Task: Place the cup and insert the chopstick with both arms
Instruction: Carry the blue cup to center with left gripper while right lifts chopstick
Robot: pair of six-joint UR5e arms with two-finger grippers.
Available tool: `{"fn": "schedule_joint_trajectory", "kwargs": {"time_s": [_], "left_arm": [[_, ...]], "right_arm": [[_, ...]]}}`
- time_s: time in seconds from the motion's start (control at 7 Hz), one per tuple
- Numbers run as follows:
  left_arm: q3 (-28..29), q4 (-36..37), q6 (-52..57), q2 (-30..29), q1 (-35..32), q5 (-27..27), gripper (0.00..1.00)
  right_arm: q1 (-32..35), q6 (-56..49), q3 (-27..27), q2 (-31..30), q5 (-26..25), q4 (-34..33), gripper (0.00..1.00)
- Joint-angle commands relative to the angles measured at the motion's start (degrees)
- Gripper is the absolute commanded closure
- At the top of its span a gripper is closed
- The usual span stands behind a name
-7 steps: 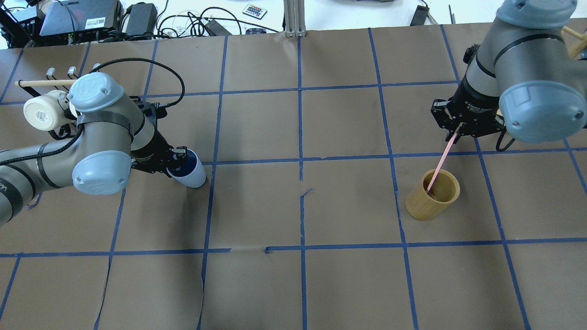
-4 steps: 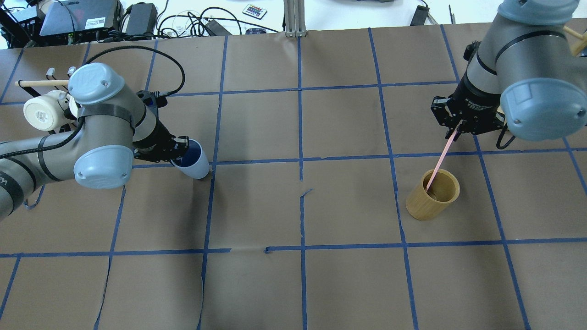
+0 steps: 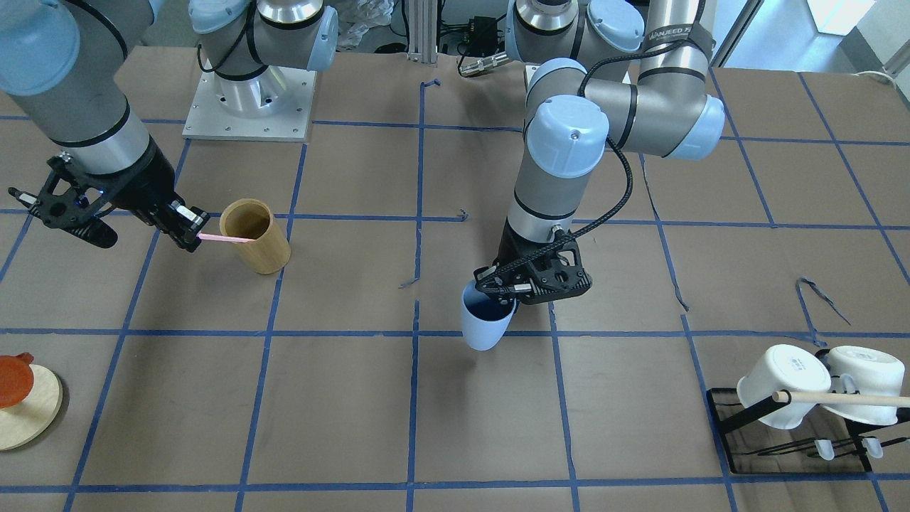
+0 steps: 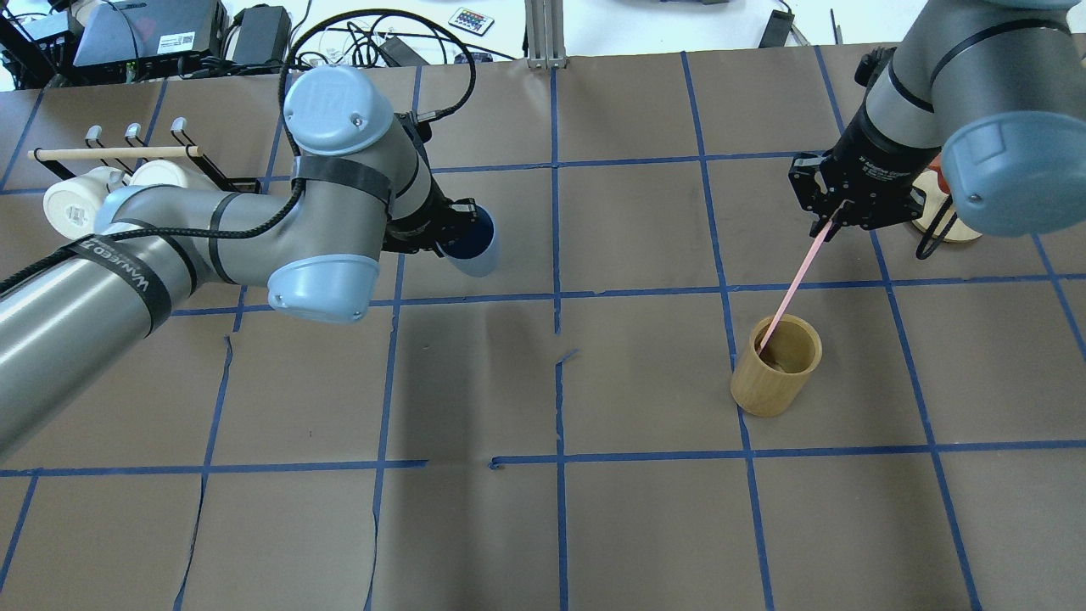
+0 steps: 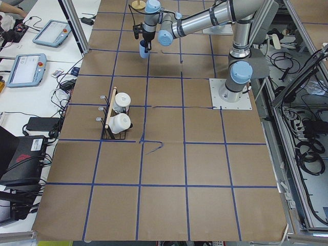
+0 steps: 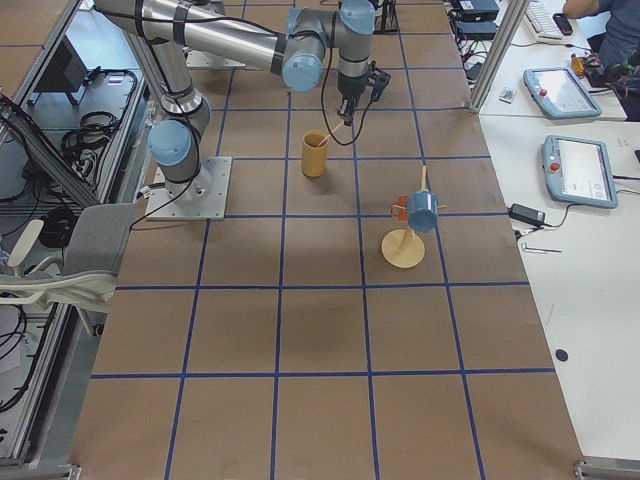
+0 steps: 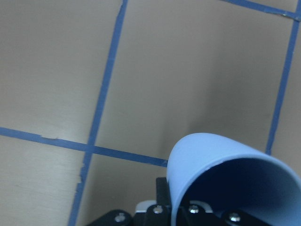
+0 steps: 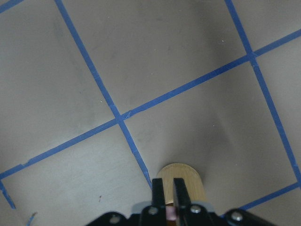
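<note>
My left gripper [image 4: 454,231] is shut on the rim of the light blue cup [image 4: 477,248] and holds it tilted, just above the table near the middle. The cup also shows in the front view [image 3: 486,326] under the left gripper [image 3: 501,290], and in the lower right of the left wrist view [image 7: 221,183]. My right gripper [image 4: 830,222] is shut on the top end of the pink chopstick [image 4: 792,287]. The chopstick's lower end is still inside the tan bamboo cup [image 4: 772,373]. In the front view the right gripper [image 3: 190,238] holds the chopstick [image 3: 224,239] beside the bamboo cup [image 3: 257,249].
A black rack [image 4: 216,178] with white mugs [image 4: 72,204] and a wooden rod [image 4: 110,154] stands at the far left. A round wooden stand [image 3: 25,405] sits at the table's right end. Blue tape lines cross the brown paper.
My left arm has carried the blue cup right and away from me, toward the table's middle. My right gripper has risen slightly with the chopstick, and the bamboo cup has shifted a little left.
</note>
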Motion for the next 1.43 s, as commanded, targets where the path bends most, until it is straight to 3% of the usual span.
{"fn": "schedule_joint_trajectory", "kwargs": {"time_s": [0.0, 0.29, 0.71, 1.0, 1.14, 1.29], "left_arm": [[1.2, 2.8, -5.6, -2.8, -3.3, 0.0, 1.00], [2.7, 2.6, -10.1, -4.4, -4.9, -0.3, 1.00], [3.1, 2.7, -11.6, -7.5, -8.0, 0.0, 1.00], [3.0, 2.7, -12.7, -7.6, -9.0, -0.2, 1.00], [3.1, 2.6, -12.2, -7.9, -9.1, -0.1, 0.32], [4.0, 2.7, -12.0, -6.8, -9.0, -0.1, 0.15]], "right_arm": [[0.0, -0.3, -0.1, 0.0, 0.1, 0.4, 1.00], [-0.2, -0.3, -1.1, -0.4, -0.4, 2.5, 1.00], [-0.1, -0.3, -10.3, -0.2, -0.5, 12.5, 1.00], [-0.2, -0.3, -11.7, -0.4, -0.4, 13.6, 1.00], [0.0, -0.4, -12.8, -0.5, 0.1, 13.5, 1.00], [0.2, -1.1, -15.0, -0.5, 0.6, 13.6, 1.00]]}}
